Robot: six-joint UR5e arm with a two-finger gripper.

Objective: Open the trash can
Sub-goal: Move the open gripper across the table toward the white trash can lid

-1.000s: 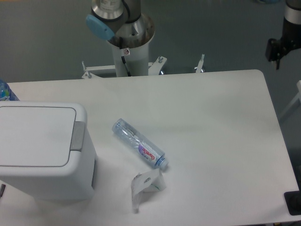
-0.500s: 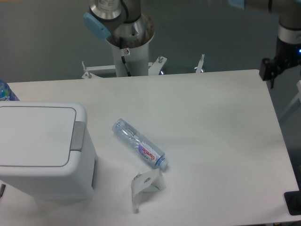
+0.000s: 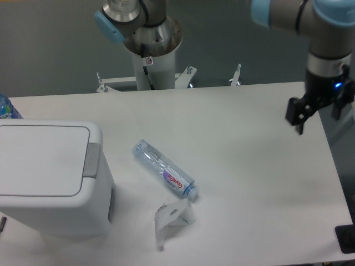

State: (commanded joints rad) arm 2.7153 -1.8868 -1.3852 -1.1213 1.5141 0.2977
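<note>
1. Hovering over far right edge of table [image 3: 249, 166], well right of trash can [image 3: 52, 177]: gripper [image 3: 297, 119], dark fingers pointing down, touching nothing, holding nothing.
2. Fingers spread apart – jaws dark, seen at an angle; fully open.
3. Sitting at front-left of table: trash can, white, boxy, lid [image 3: 41, 159] flat and shut, grey button tab [image 3: 91, 160] on its right rim.
4. Lying on its side just right of trash can: clear bottle [image 3: 163, 169], blue cap end pointing away from can, toward front-right.
5. Resting near bottle's cap end, further right of can: small white folded card/stand [image 3: 173, 219].
6. Standing behind table, beyond can: arm base column [image 3: 150, 61].
</note>
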